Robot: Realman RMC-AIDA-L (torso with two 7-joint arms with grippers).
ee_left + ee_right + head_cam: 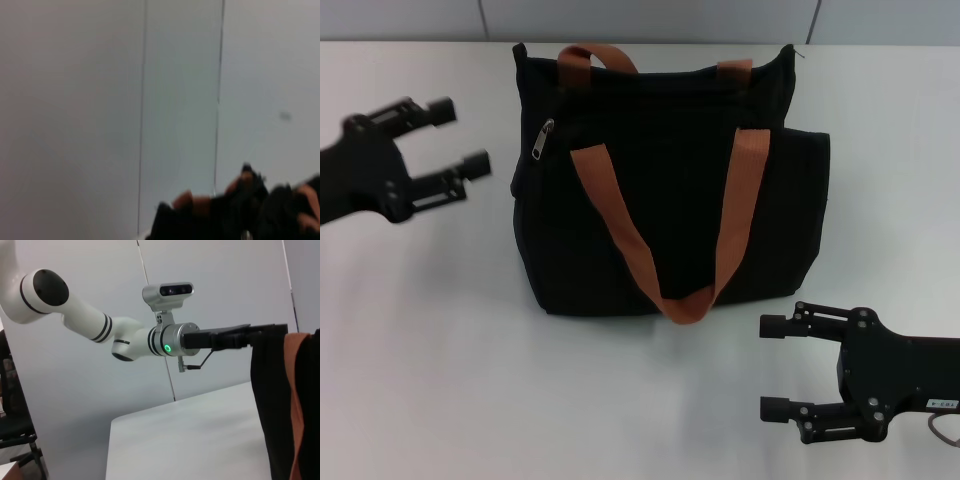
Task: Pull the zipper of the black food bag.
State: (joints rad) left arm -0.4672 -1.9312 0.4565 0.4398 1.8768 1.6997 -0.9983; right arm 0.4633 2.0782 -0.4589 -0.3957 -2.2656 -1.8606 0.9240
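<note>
1. The left gripper (470, 137), black and two-fingered, hovers over the white table (440, 350) just left of the bag, fingers spread wide and holding nothing.
2. The small silver metal zipper (542, 139) hangs at the upper left corner of the large boxy black food bag (670, 220), near those fingertips. The approach seems underway; next, close the fingers on the tab.
3. The right gripper (772, 367) waits near the bag's lower right, open and empty.

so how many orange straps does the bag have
2. One strap hangs in a long loop down the front of the black food bag; the other strap arches over its top edge, mostly hidden behind it.
</note>
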